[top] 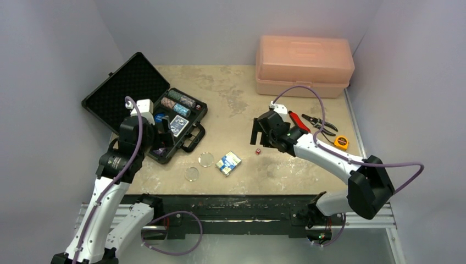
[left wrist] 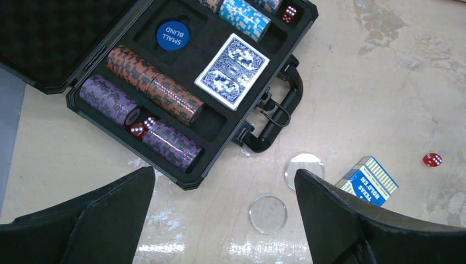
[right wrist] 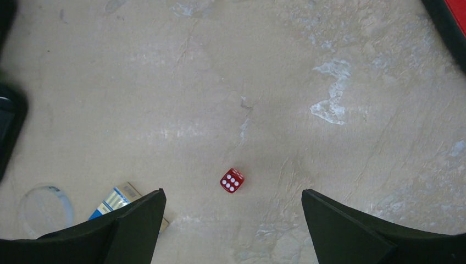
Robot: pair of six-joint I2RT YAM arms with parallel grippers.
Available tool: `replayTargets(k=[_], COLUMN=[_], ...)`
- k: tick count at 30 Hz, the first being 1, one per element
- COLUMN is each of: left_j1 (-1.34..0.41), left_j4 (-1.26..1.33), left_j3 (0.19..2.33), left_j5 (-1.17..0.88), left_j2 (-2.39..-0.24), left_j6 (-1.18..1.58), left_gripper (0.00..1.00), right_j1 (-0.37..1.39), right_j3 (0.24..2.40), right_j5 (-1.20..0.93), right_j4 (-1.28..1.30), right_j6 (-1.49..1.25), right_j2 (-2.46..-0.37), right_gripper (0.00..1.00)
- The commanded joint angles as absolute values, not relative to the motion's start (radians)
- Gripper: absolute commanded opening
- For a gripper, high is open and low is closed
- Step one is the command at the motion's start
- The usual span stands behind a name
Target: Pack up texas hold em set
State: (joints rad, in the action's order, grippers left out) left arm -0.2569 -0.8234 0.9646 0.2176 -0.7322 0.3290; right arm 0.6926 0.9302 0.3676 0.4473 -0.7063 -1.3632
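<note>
The black poker case (top: 144, 104) lies open at the left; in the left wrist view (left wrist: 181, 179) it holds chip rows, a card deck (left wrist: 232, 70), a blue small-blind button (left wrist: 172, 35) and dice. On the table lie two clear discs (left wrist: 268, 213) (left wrist: 304, 166), a blue card box (top: 228, 163) (left wrist: 368, 179) and a red die (top: 257, 151) (right wrist: 232, 180). My left gripper (left wrist: 224, 220) is open and empty high above the case's front part. My right gripper (right wrist: 233, 231) is open and empty, just above and short of the red die.
A pink plastic box (top: 304, 65) stands at the back right. Red-handled pliers (top: 299, 121), black pliers (top: 320, 124) and an orange tape measure (top: 341, 142) lie at the right. The table's front edge (top: 231, 193) is near the discs.
</note>
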Motion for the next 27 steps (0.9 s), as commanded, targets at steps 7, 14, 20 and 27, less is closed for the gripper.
replayTargets(k=[7,14,20,27], left_j1=[-0.261,-0.261,-0.261,-0.261], left_j4=[-0.774,-0.774,-0.772,-0.772], left_j3=[0.966,0.971,0.968,0.969], left_j5=[0.232,0.216,0.21,0.206], left_j2=[-0.747,-0.759,-0.749,-0.747], left_j6=[0.307,0.308,0.305,0.305], left_gripper=[0.99,0.98,0.97,0.96], right_j1=[0.662,0.655,0.655,0.655], right_j3=[0.955,0.979,0.995,0.999], right_j5=[0.31,0.302,0.273,0.242], right_j4=[0.417,0.422,0.425,0.436], right_j6=[-0.689,-0.693,-0.709,-0.713], right_j2=[-1.428,-1.473,-1.528,-1.569], right_gripper=[0.99,0.95,0.8,0.64])
